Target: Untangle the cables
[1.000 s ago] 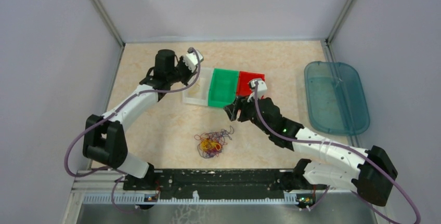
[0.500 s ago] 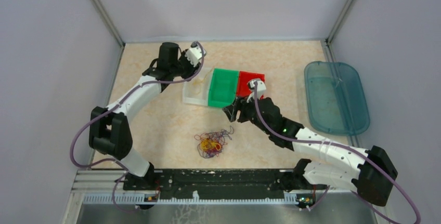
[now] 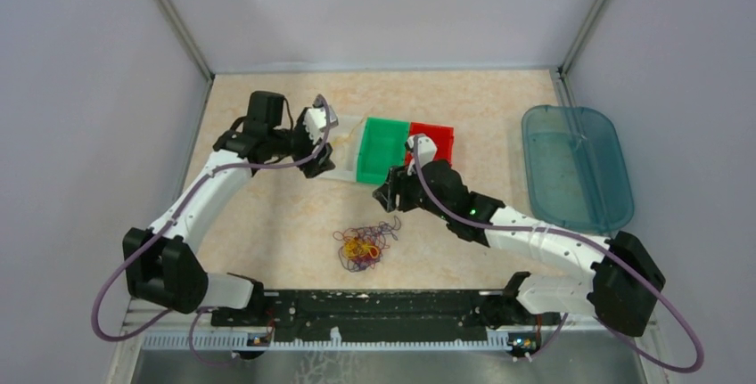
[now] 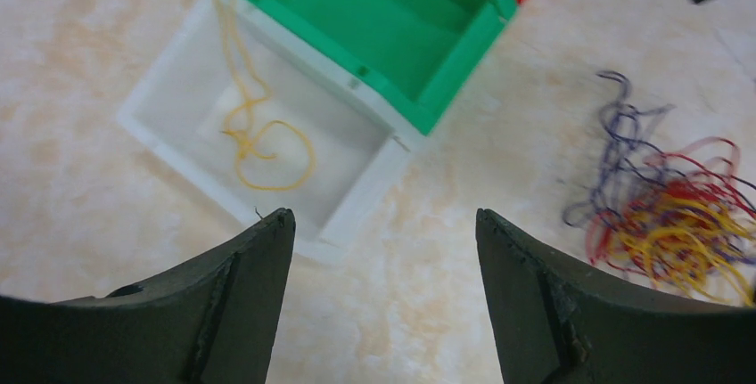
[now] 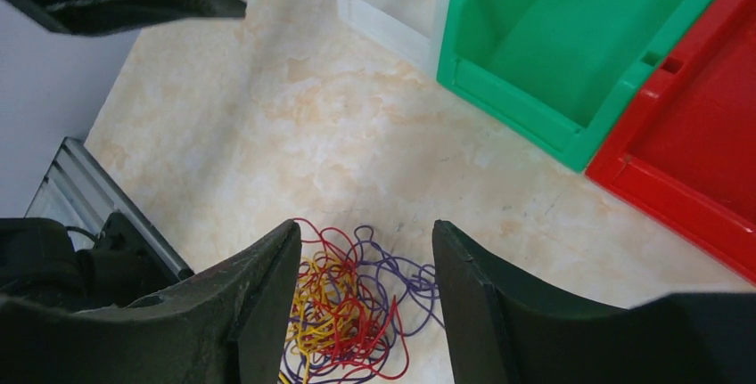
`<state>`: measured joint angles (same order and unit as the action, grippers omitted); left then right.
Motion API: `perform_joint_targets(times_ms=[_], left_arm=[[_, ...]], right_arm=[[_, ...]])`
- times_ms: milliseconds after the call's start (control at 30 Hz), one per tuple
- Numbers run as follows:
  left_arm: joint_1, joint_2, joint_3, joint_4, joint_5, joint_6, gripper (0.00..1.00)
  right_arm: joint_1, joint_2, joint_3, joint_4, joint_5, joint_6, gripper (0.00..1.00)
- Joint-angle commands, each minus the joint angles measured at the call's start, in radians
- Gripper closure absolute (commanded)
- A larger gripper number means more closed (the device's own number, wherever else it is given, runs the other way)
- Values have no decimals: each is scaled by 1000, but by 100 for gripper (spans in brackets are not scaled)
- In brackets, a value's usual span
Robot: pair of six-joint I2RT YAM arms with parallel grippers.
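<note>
So the tangle of cables (image 3: 364, 248) (red, yellow and dark purple all knotted up) is lying on the tabletop (image 3: 285, 224), roughly 6 o'clock from the green bin (image 3: 382, 148). One loose yellow cable (image 4: 258, 126) is curled up inside the white bin (image 4: 169, 108), with one end draped over the wall it shares with the green one. The red bin (image 3: 437, 139) sits at 3 o'clock of the green one, all three in a row, and there's a teal tray (image 3: 575, 166) well off at 3 o'clock from those.

The left gripper (image 4: 383, 224) hangs by the white bin's 9 o'clock edge, fingers spread wide with nothing between them. The right gripper (image 5: 365, 232) is at about 1 o'clock from the tangle, just beside the green bin's near wall, jaws apart too, not touching any cable. From its wrist view the tangle shows between the fingers, down on the tabletop.
</note>
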<state>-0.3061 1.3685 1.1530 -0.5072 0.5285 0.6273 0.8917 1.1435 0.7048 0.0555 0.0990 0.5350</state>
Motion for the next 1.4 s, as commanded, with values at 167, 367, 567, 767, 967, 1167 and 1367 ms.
perform_joint_targets(times_ms=[167,367,567,767,967,1167,1367], left_arm=[[-146,-130,-152,-225,260,98,24],[-334,-147,-224,-234,168,128,31],[-463,-150,-226,-163,158,109,40],[-598,-93,-193,-158,129,147,46],[-625,-12,-164,-161,95,239,45],[-624,28,-134,-174,67,276,46],[-625,43,-139,-225,79,330,50]], right_arm=[[-8,-42,-20,15,-110,37,46],[-8,-68,-41,-43,-126,42,51],[-10,-122,-77,-74,-67,65,52],[-23,-172,-98,-118,-29,76,52],[-62,-237,-127,-134,-39,83,52],[-68,-268,-138,-132,-52,81,51],[-68,-275,-143,-123,-66,78,51]])
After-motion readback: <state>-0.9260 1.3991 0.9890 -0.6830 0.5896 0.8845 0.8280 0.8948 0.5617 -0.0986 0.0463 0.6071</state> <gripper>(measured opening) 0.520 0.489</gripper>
